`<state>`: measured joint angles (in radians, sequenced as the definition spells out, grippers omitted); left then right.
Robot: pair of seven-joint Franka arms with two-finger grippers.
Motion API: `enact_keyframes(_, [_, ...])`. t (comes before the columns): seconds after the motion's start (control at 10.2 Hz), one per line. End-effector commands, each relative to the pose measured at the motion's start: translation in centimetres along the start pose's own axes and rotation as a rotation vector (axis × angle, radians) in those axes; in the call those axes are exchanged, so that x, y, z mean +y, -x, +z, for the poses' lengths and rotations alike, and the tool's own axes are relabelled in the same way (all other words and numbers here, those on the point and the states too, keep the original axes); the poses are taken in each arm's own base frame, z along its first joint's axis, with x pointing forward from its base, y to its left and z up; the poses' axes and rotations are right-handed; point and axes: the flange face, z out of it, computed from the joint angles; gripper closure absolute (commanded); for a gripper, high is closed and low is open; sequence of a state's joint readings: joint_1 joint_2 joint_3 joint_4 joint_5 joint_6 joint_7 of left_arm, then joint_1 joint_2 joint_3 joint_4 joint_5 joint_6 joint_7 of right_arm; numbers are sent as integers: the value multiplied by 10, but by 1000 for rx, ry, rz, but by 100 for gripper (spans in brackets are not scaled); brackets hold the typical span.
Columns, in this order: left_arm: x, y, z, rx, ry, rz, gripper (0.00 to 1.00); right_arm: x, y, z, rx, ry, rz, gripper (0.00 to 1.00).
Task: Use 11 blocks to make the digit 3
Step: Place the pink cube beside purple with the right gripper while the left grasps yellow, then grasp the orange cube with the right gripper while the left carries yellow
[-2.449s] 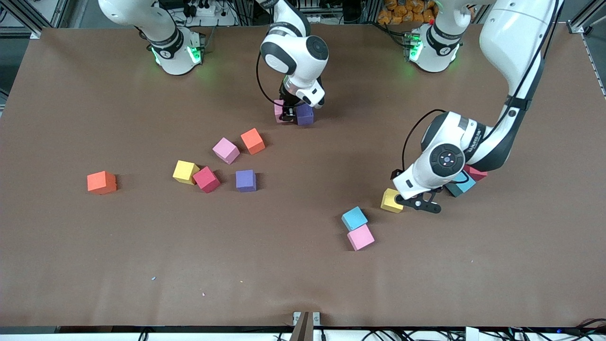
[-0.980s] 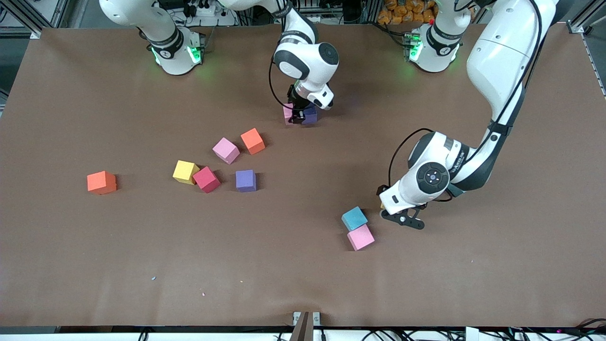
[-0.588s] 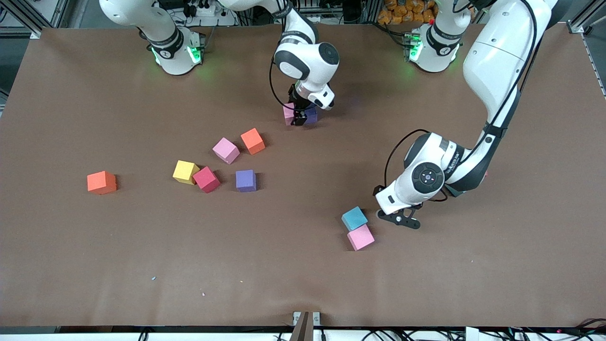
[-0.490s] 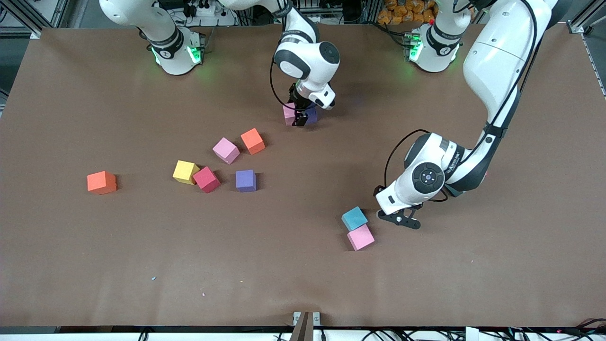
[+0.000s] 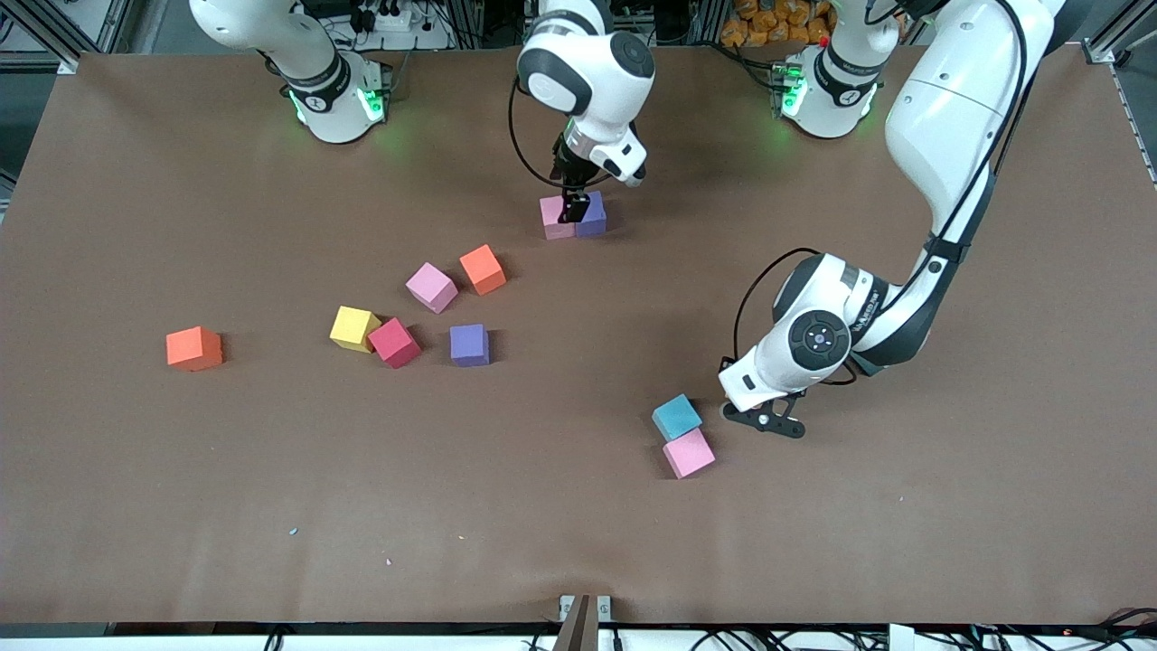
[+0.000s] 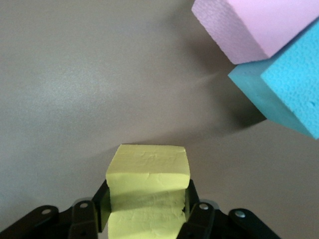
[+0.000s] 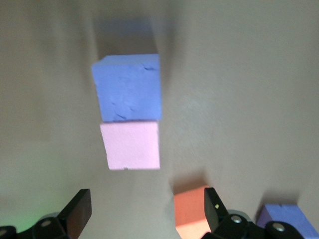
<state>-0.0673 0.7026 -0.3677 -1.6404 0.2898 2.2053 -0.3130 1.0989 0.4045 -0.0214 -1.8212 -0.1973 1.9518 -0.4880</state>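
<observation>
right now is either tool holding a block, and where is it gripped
The left tool grips the yellow block by two opposite side faces. The right tool holds nothing.

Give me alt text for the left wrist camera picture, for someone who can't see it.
The left hand grips a yellow block between its two fingers, low over the brown table. Farther off on the table, a pink block and a light blue block sit touching each other.
</observation>
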Motion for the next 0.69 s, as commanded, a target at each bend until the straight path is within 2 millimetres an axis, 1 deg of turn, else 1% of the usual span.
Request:
enact_keyframes(0.0, [15, 10, -33, -24, -30, -170, 100, 38, 30, 14, 4, -11, 222, 0])
enact_keyframes(0.1, [16, 15, -46, -44, -51, -219, 100, 57, 47, 23, 2, -25, 341, 0])
enact_keyframes(0.2, [21, 21, -58, -55, -54, -281, 100, 76, 65, 36, 4, -44, 438, 0])
enact_keyframes(0.39, [28, 34, -86, -52, -53, -450, 100, 99, 98, 67, 18, -76, 605, 0])
enact_keyframes(0.49, [35, 46, -100, -71, -10, -550, 100, 104, 110, 82, 36, -105, 688, 0])
enact_keyframes(0.59, [39, 59, -110, -86, 9, -669, 100, 95, 118, 101, 82, -136, 765, 0])
